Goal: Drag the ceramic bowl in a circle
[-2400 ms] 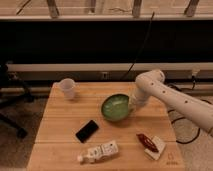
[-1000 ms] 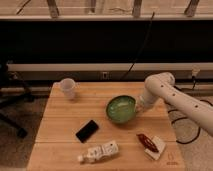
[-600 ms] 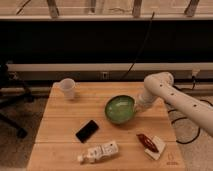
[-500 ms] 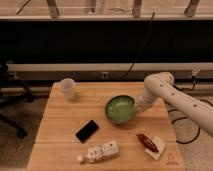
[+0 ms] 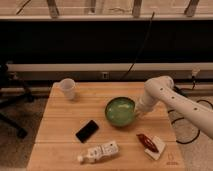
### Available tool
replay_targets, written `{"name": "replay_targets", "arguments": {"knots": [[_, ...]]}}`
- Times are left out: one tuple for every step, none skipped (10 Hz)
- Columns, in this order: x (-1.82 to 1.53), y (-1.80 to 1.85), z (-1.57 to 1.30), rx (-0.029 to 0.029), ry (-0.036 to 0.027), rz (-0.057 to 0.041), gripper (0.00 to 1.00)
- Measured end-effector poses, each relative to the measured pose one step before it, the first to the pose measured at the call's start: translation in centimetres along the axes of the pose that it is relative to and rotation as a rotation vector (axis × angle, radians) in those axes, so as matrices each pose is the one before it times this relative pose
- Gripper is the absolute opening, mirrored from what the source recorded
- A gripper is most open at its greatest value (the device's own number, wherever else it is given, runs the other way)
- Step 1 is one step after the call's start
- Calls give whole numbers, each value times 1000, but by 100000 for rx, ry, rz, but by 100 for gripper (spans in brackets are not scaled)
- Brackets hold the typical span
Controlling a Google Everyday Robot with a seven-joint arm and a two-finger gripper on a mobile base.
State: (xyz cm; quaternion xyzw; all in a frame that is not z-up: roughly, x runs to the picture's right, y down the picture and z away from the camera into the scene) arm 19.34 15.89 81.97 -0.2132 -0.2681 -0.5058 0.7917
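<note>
The ceramic bowl (image 5: 120,111) is round, shallow and green with pale streaks inside. It sits on the wooden table (image 5: 60,125), right of centre. My gripper (image 5: 136,112) is at the bowl's right rim, touching it, at the end of the white arm (image 5: 165,95) that reaches in from the right. The arm's wrist hides the gripper's tip.
A small white cup (image 5: 67,88) stands at the table's back left. A black phone (image 5: 87,130) lies front left of the bowl. A white bottle (image 5: 98,151) lies near the front edge. A red and white packet (image 5: 149,144) lies front right. A chair base (image 5: 10,120) is on the floor at the left.
The bowl has slid a little to the right and toward the front edge, with the gripper staying at its right rim. The other objects have not moved.
</note>
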Motion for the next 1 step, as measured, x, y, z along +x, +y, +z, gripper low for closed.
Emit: {"name": "replay_targets", "arguments": {"knots": [[-512,140,317,-340,-767,-642,0]]}}
